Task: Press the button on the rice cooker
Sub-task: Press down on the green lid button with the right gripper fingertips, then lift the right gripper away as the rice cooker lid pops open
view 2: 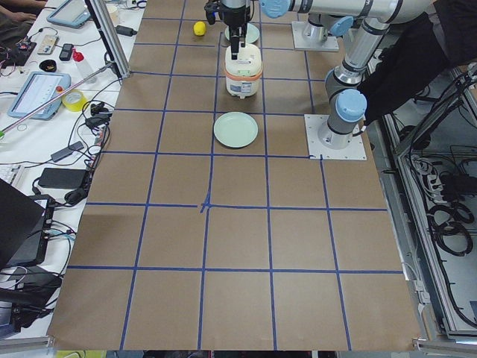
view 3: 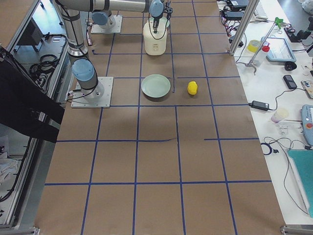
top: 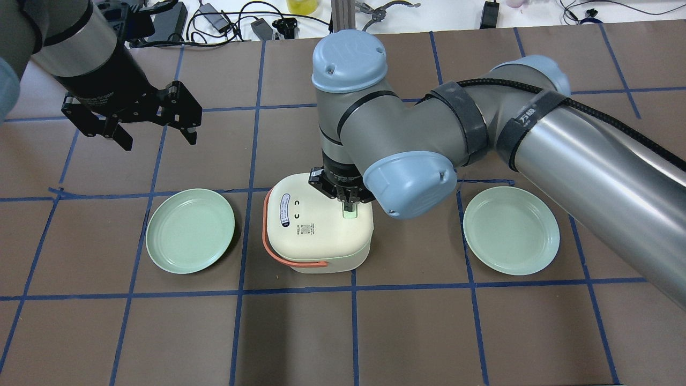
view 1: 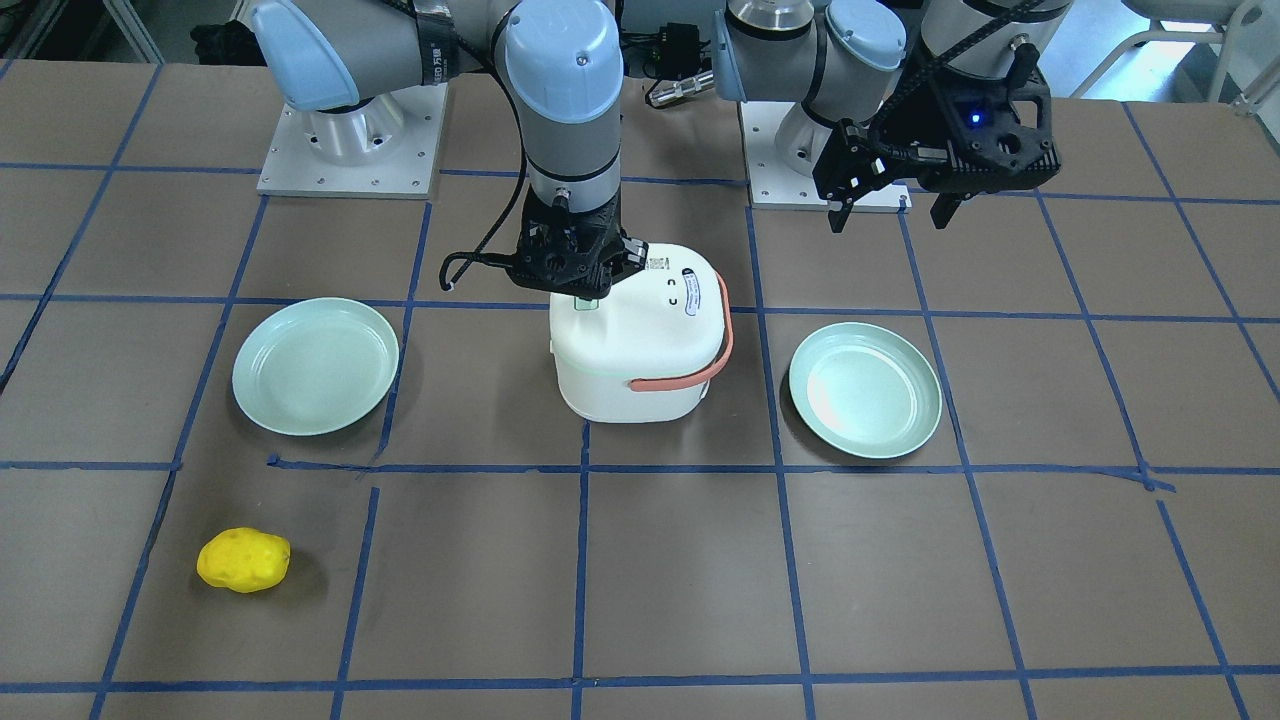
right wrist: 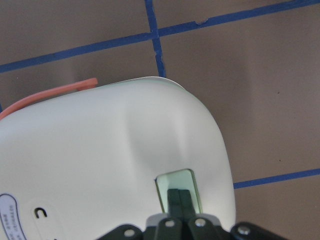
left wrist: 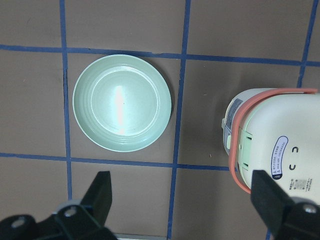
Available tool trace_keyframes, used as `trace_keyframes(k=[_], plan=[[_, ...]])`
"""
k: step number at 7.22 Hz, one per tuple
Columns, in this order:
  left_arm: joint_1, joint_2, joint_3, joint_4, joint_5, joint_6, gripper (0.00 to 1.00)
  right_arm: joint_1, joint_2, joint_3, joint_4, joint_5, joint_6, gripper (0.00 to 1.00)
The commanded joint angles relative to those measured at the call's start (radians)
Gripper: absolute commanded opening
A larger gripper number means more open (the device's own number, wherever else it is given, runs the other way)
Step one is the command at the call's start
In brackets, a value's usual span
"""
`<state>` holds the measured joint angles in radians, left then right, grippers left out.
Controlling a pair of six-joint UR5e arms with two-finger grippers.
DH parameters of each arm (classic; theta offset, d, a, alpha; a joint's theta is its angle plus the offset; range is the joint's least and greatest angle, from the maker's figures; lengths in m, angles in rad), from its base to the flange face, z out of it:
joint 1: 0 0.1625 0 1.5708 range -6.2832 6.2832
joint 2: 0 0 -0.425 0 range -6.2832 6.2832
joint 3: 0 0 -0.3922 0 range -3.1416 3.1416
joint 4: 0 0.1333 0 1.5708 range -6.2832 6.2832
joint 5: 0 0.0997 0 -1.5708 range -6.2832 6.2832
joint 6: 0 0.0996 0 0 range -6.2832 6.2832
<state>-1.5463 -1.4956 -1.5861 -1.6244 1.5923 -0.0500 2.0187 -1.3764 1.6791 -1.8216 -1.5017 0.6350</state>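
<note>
A white rice cooker (top: 316, 228) with a salmon handle (top: 266, 236) stands at the table's middle; it also shows in the front view (view 1: 635, 345). Its pale green button (right wrist: 177, 192) sits on the lid's right side (top: 349, 214). My right gripper (right wrist: 179, 199) is shut, its fingertips pressed together and resting on the button from above (top: 347, 203) (view 1: 585, 295). My left gripper (top: 155, 134) is open and empty, hovering over the far left of the table (view 1: 890, 215), with the cooker (left wrist: 272, 145) to its right in the left wrist view.
Two pale green plates lie beside the cooker, one to its left (top: 190, 230) (left wrist: 121, 102) and one to its right (top: 511, 230). A yellow sponge-like lump (view 1: 243, 560) lies near the operators' edge. Cables and tools lie beyond the table's far edge.
</note>
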Motion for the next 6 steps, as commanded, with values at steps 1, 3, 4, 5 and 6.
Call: trace_keyframes(k=[1,3,4,5,6], plan=[[0.0,0.0,0.0,0.0,0.0,-0.001,1.0,0.0,0.0,-0.001,0.001,0.0,-0.006,0.0],[0.0,0.0,0.0,0.0,0.0,-0.001,1.0,-0.003,-0.004,-0.018,-0.004,-0.002,0.003,0.63],[0.0,0.0,0.0,0.0,0.0,-0.001,1.0,-0.012,-0.012,-0.025,-0.002,-0.003,-0.003,1.0],[0.0,0.0,0.0,0.0,0.0,0.001,1.0,-0.023,-0.022,-0.05,0.005,-0.002,-0.008,1.0],[0.0,0.0,0.0,0.0,0.0,0.001,1.0,-0.034,-0.032,-0.067,0.016,-0.002,-0.015,1.0]])
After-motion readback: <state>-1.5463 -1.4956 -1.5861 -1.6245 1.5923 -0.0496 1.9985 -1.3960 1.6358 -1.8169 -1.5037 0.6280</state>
